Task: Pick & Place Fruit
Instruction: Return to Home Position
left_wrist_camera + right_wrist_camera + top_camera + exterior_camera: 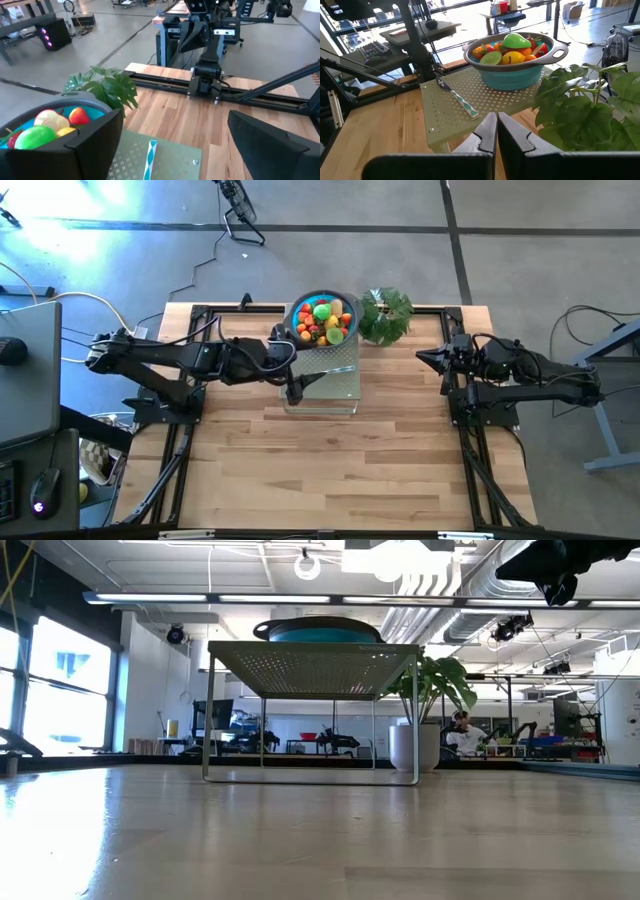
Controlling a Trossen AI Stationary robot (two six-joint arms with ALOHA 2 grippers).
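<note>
**Status.** The fruit [512, 47] is heaped in the bowl [512, 75], which stands on the shelf [445, 120]. A plant [585, 105] stands just beside the bowl. A knife [460, 100] lies on the shelf near the bowl, apart from it.

**Left gripper** [294, 388]. I read it over the shelf, near the bowl on the knife's side. Its fingers [95, 140] are spread wide with nothing between them.

**Right gripper** [497, 120]. It is well apart from the bowl, beyond the plant and facing it. Its fingers are pressed together and hold nothing.

**Controlling relation.** The left arm is the nearer of the two to the bowl. In the left wrist view the bowl sits off to one side of the gripper, partly hidden behind one finger, not between the fingers. I judge the placing done and only the retreat left. The left gripper should draw back along its own arm, away from the bowl, keeping clear of the rim and the knife.

**Caution.** From overhead I cannot fix the left gripper's height above the shelf. It is probably clear, but I would lift first.
</note>
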